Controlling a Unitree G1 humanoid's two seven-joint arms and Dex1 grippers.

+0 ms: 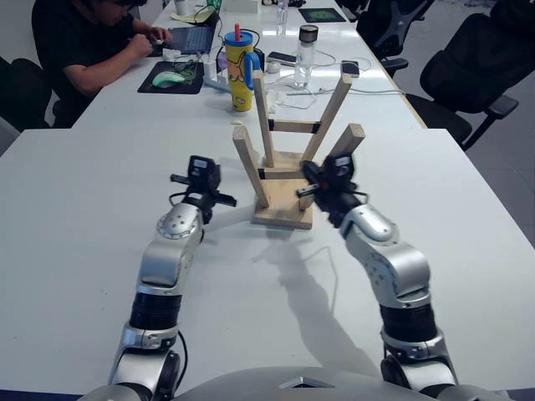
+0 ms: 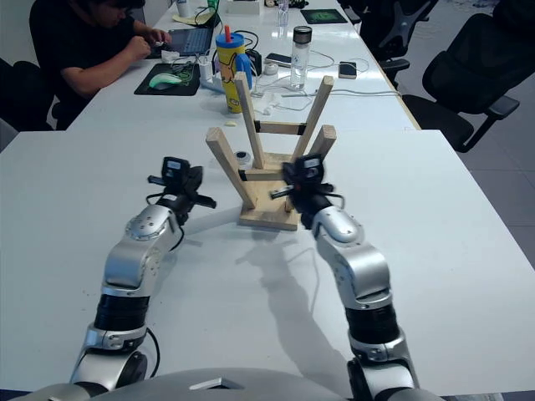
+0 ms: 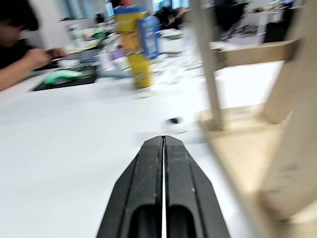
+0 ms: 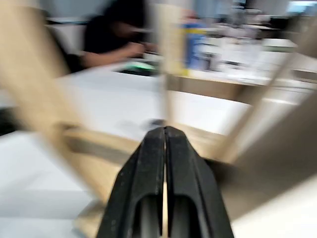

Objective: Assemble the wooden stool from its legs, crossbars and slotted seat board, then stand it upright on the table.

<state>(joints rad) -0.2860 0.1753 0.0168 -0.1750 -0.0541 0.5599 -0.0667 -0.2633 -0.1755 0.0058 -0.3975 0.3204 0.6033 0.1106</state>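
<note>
"Where was the pale wooden four-legged stool (image 1: 280, 174)?"
"Upside down on the white table (image 1: 75, 225), between both grippers."
"Their fingers?"
"The left gripper (image 3: 163, 144) was pressed together just beside it. The right gripper (image 4: 165, 133) was pressed together at its right-hand legs."

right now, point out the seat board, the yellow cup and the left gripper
seat board (image 1: 282, 220), left eye view, its near edge
yellow cup (image 1: 241, 88), left eye view, middle of its body
left gripper (image 3: 163, 141), left wrist view, between its shut fingertips

Left gripper (image 3: 163, 142): jaws pressed together, nothing between them.
Stool (image 3: 290, 144): upturned, legs up, just beside the jaws.
Yellow cup (image 3: 134, 49): well ahead of the jaws, on the table (image 3: 69, 134).
</note>
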